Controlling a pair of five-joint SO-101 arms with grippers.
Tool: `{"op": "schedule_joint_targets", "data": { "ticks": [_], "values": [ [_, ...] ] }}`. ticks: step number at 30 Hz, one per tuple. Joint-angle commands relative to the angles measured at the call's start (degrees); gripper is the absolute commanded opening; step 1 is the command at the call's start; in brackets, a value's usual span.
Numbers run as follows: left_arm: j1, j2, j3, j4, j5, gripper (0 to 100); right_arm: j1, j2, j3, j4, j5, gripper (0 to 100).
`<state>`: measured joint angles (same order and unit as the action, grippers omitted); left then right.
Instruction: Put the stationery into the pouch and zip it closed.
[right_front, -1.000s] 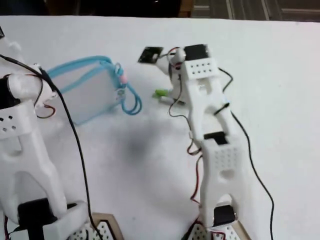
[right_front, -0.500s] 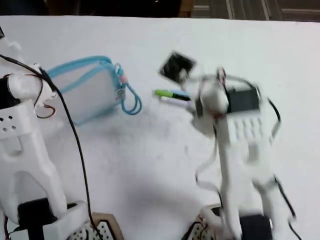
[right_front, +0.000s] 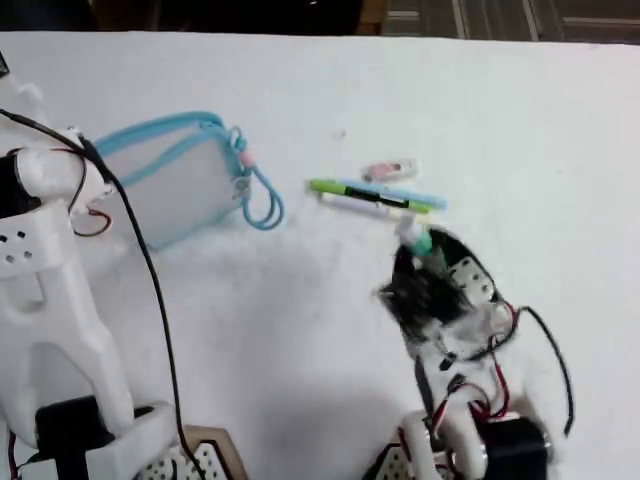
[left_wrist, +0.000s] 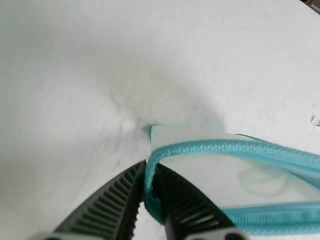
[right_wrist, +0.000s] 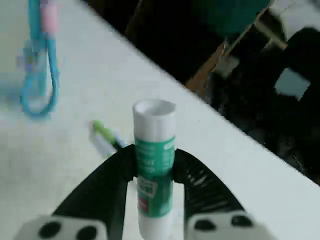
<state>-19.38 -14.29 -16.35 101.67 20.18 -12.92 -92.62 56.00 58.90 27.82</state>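
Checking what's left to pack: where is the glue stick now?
The glue stick is clamped in the right gripper, close beside the pens in the high view, well right of the pouch.

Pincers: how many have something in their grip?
2. The left pincer clamps the pouch at its zip edge; the right pincer holds a glue stick.

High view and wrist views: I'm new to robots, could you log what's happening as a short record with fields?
left gripper: shut on the blue zipper edge of the pouch
right gripper: shut on a green and white glue stick
pouch position: flat on the white table, by the left arm
loose items: pens and a small pink item, between pouch and right arm
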Motion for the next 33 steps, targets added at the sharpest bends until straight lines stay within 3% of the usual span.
{"op": "schedule_joint_targets", "data": {
  "ticks": [1, 5, 9, 19, 33],
  "values": [
    [0.0, 1.8, -1.1, -1.1, -0.6, 2, -7.5, -2.9, 5.2, -20.0, -18.3, 1.9],
    [0.0, 1.8, -1.1, -1.1, -0.6, 2, -18.2, 4.3, 4.6, -29.1, -35.8, 1.9],
    [0.0, 1.8, -1.1, -1.1, -0.6, 2, -20.6, 19.9, -0.8, -40.6, -40.2, 1.8],
    [0.1, 2.0, -1.1, -1.1, -0.6, 2, -26.2, 55.5, -30.2, -49.8, -41.3, 1.8],
    [0.1, 2.1, -1.1, -1.1, -0.5, 2, -30.2, 73.3, -37.4, -55.7, -41.6, 1.8]
  ]
}}
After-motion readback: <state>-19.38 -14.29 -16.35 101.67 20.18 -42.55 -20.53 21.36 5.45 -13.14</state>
